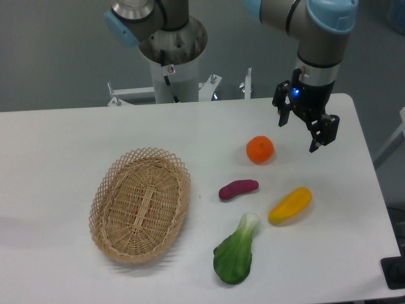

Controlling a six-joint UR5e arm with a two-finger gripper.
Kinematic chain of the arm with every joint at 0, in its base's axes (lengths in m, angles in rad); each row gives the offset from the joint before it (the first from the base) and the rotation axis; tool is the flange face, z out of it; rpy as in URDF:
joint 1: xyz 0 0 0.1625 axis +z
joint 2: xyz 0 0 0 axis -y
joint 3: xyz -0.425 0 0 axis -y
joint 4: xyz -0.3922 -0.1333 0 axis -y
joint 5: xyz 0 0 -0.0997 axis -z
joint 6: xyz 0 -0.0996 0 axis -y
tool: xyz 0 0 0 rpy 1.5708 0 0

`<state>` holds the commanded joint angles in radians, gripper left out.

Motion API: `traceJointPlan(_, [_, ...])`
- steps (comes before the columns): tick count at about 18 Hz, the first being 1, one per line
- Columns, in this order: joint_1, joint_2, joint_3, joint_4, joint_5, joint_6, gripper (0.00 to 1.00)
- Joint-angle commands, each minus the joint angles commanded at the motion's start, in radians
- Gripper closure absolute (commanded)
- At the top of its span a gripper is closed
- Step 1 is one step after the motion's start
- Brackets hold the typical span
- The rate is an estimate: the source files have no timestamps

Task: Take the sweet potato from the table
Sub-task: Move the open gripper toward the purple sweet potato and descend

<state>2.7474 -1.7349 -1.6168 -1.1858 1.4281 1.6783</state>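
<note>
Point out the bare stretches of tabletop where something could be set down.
Bare table runs left and behind the basket, and along the front left edge. Crowded: the right half, where orange, sweet potato, yellow vegetable and bok choy cluster, with the open claw hovering above.

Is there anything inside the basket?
No. The basket looks empty; only its woven bottom shows. The near wall hides a thin strip of the inside. The sweet potato lies outside it on the table.
</note>
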Motion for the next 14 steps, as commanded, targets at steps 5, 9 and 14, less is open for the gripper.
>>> traceJointPlan(5, [-0.021,0.000,-0.017,0.002,-0.002,-0.083,0.00])
traceJointPlan(9, [-0.046,0.025,-0.060,0.009,-0.023,-0.152,0.00])
traceJointPlan(14, [-0.110,0.034,-0.164,0.072,-0.018,-0.271,0.00])
